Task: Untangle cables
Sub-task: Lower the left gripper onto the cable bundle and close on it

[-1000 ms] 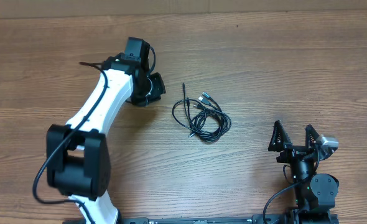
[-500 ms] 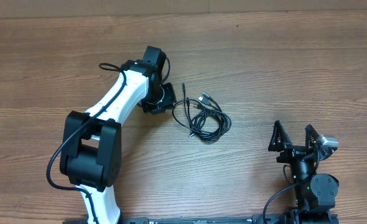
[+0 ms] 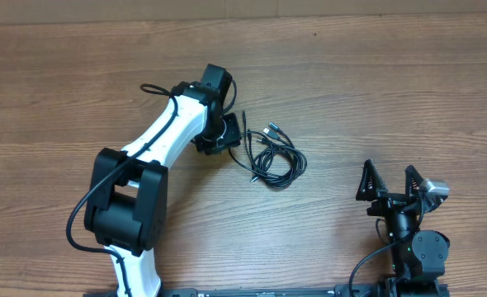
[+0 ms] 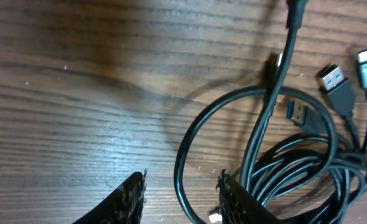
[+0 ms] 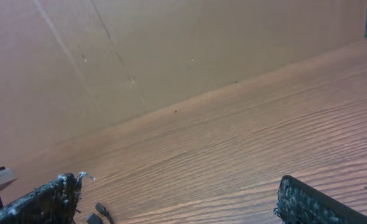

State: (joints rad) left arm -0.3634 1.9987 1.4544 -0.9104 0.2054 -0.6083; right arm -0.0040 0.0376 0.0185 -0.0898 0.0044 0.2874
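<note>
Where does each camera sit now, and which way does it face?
Overhead: above the table, looking straight down; both arms and the cables show.
Left wrist: on the left end effector, looking down at the cables; its fingertips show.
Right wrist: on the right end effector, facing across the table to a cardboard wall; fingers show.
Shared: overhead and left wrist see the cables.

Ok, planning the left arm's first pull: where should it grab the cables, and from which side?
Probably the single outer loop on the left edge of the cables, from above on that side: it lies flat, clear of the dense coil and plugs, and the open left pincer straddles it.
</note>
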